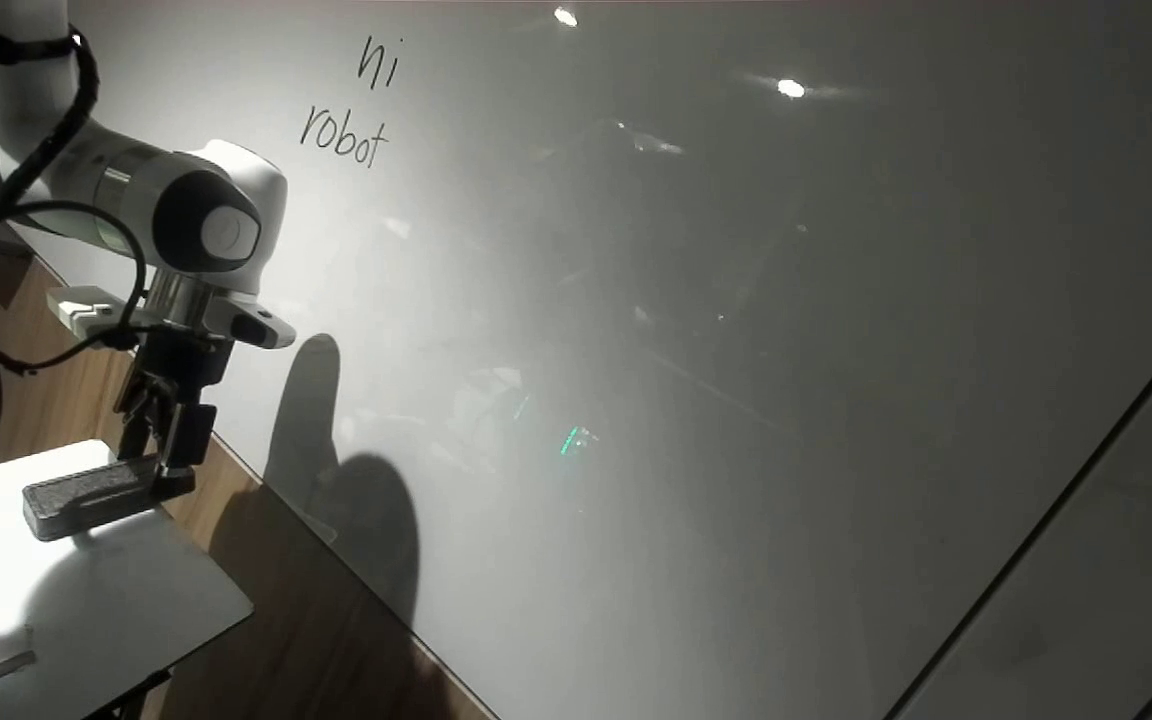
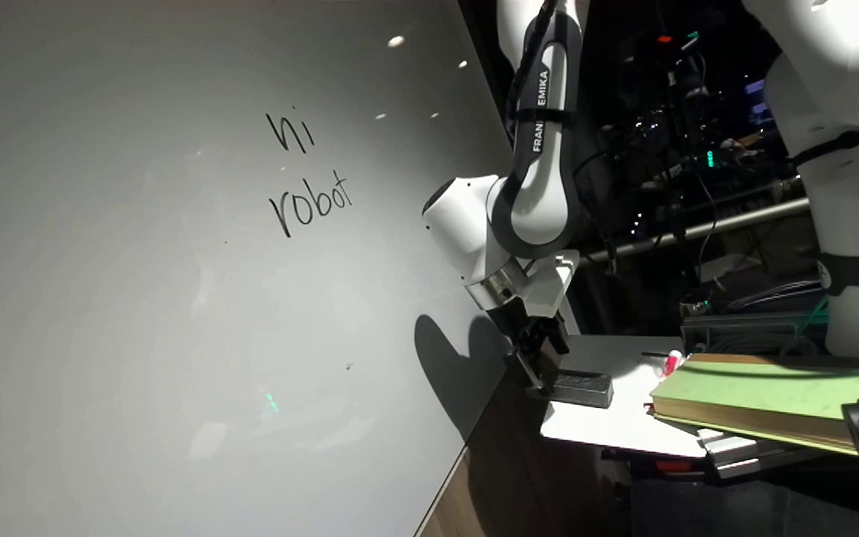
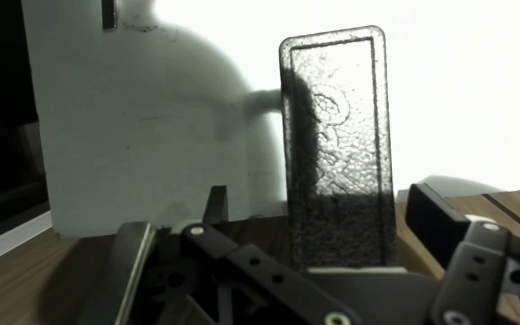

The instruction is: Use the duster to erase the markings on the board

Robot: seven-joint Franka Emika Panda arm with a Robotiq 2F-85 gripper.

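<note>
Closest to the wrist camera, the hand [image 3: 321, 205] stood wide around one end of the duster [image 3: 339, 146], its pads [image 3: 436, 221] clear of the block with a gap on either side. That end jutted past the edge of the table [image 3: 160, 135], over a wood-grain surface [image 3: 7, 289]; the rest lay over the white top, though whether it sat quite flat could not be told. The overhang looked like the chief hazard: a fingertip bearing down there would probably lever the block up and tip it off. Because the gaps looked uneven, the squeeze might also meet one flank first and skew the duster before trapping it. Even a clean pinch would come at one end only, leaving a long lever that, pressed to the board [image 1: 686, 350], could twist in the grip and smear ink rather than lift it. The markings [image 1: 346, 132], two short lines reading "hi robot", stood whole and well above the hand in both exterior views, so the lift and all the rubbing remained to be done. On that reach, the cable [image 1: 86, 85] looping off the arm [image 1: 221, 232] might snag on the table, and a hasty swing could knock the board.
</note>
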